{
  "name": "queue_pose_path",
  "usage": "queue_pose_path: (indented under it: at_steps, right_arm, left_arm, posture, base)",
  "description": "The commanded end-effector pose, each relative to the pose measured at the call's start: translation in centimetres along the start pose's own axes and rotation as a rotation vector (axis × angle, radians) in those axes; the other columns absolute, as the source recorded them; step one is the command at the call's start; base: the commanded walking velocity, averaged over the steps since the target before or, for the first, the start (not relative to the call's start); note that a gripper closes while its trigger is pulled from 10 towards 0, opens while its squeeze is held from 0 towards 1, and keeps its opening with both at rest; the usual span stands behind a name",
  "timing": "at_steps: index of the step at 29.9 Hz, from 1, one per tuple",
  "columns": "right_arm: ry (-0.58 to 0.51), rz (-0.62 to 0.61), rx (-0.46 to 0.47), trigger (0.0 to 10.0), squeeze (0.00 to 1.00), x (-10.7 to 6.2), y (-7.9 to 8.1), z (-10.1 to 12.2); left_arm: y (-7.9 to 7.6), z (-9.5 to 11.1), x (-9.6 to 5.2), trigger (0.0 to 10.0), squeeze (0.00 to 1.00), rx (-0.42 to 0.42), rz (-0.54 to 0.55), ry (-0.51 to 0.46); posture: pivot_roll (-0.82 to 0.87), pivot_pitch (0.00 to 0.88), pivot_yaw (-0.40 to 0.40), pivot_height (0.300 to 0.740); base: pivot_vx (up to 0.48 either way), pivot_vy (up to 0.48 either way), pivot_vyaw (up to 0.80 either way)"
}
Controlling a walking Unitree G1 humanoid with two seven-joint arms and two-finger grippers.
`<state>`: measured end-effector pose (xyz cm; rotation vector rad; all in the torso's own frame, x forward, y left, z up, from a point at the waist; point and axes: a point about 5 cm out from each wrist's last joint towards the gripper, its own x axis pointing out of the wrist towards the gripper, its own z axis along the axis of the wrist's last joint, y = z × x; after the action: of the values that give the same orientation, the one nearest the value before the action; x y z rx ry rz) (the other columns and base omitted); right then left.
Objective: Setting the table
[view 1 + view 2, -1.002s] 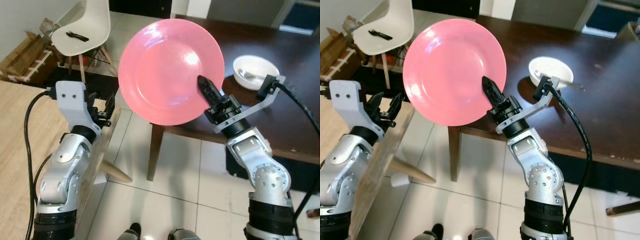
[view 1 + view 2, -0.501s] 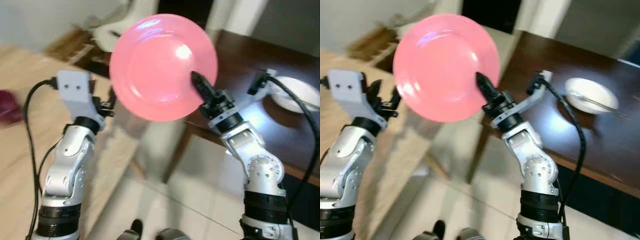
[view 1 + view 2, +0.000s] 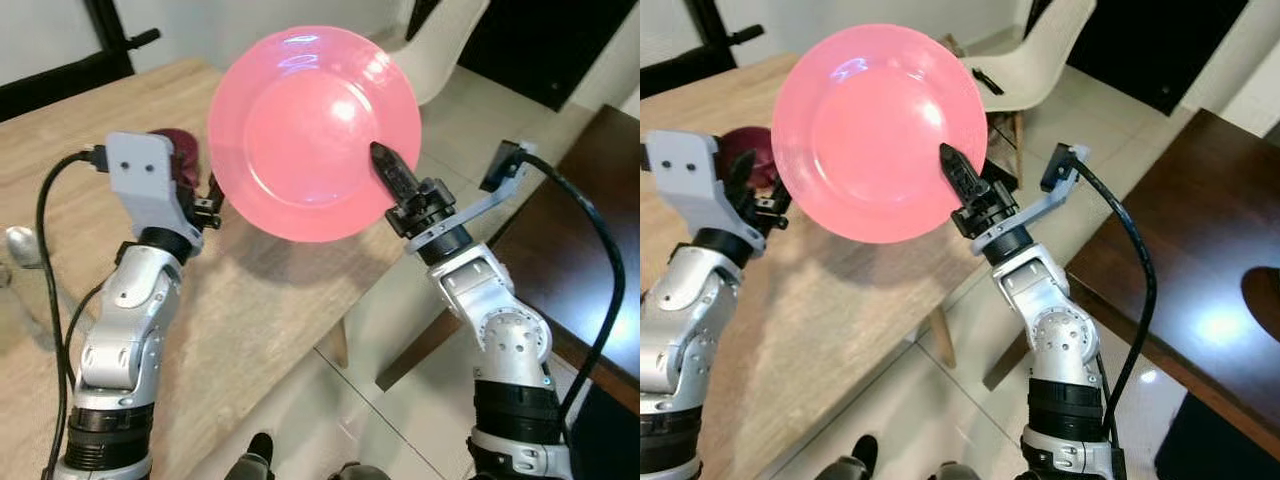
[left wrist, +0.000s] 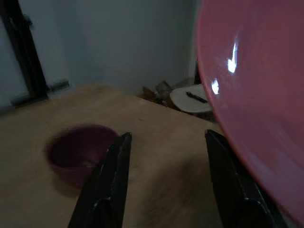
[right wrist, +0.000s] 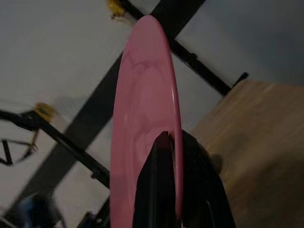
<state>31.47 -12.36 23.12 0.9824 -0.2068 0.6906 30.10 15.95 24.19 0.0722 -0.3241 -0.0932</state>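
pink plate [image 3: 312, 130] pinched in right claw [image 3: 392, 176], wooden table [image 3: 250, 300]

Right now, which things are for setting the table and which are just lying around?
For the job:
- pink plate, pinched at its rim by the right gripper
- wooden table
- dark red bowl on it
- spoon at the table's left

Just lying about:
- white chair with a small black thing on its seat
- dark table on the right
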Motion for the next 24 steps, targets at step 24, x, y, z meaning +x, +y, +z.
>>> queue_pose_path:
  at_steps: [24]
  right_arm:
    - [0.144,-0.192,-0.071,10.0,0.0,-2.9,-3.2,-1.4]
  left_arm:
    - [0.2,0.2,0.8,10.0,0.0,0.012,-0.057,0.041]
  posture:
    - [-0.15,0.086,0.028,0.74]
  base:
    - [0.0,0.0,0.61]
